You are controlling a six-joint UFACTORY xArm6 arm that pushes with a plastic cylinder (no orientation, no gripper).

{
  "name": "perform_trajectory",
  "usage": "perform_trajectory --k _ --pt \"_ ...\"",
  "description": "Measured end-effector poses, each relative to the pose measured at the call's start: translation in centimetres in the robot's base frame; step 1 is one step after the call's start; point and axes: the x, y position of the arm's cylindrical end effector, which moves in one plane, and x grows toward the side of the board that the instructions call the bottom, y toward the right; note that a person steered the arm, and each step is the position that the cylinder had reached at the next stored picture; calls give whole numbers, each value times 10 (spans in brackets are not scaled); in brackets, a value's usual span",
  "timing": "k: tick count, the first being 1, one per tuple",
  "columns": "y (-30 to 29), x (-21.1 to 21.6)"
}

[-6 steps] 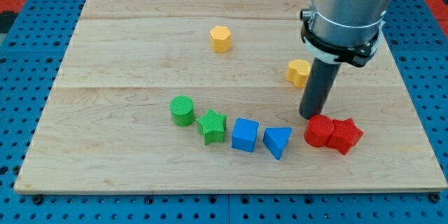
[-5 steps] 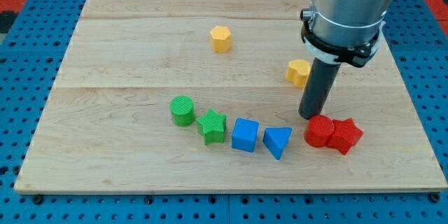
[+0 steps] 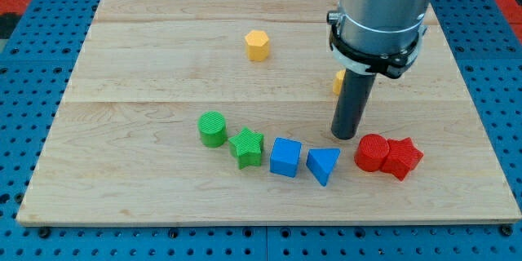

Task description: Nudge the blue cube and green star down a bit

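Light, rigid blue cube (image 3: 285,157) and green star (image 3: 246,147), best pushed on their far faces; my tip (image 3: 345,135), holding nothing, stands right of both.

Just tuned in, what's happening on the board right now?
My tip is on the wooden board, touching no block, just above the blue triangular block and left of the red cylinder. The blue cube and green star sit in a row near the view's bottom, to the tip's lower left, next to the green cylinder. Neither is being pushed yet.
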Motion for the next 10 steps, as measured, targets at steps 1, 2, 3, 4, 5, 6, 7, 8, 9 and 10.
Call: perform_trajectory --k 1,2,3,4,5,6,7,8,9,10 --pt "-14 0" --pt "-26 0" --pt "-32 0" --pt "-33 3" --pt "-42 13" --pt "-55 19" --pt "-75 19" --pt "-96 19" --pt "-122 19" --pt "-137 17"
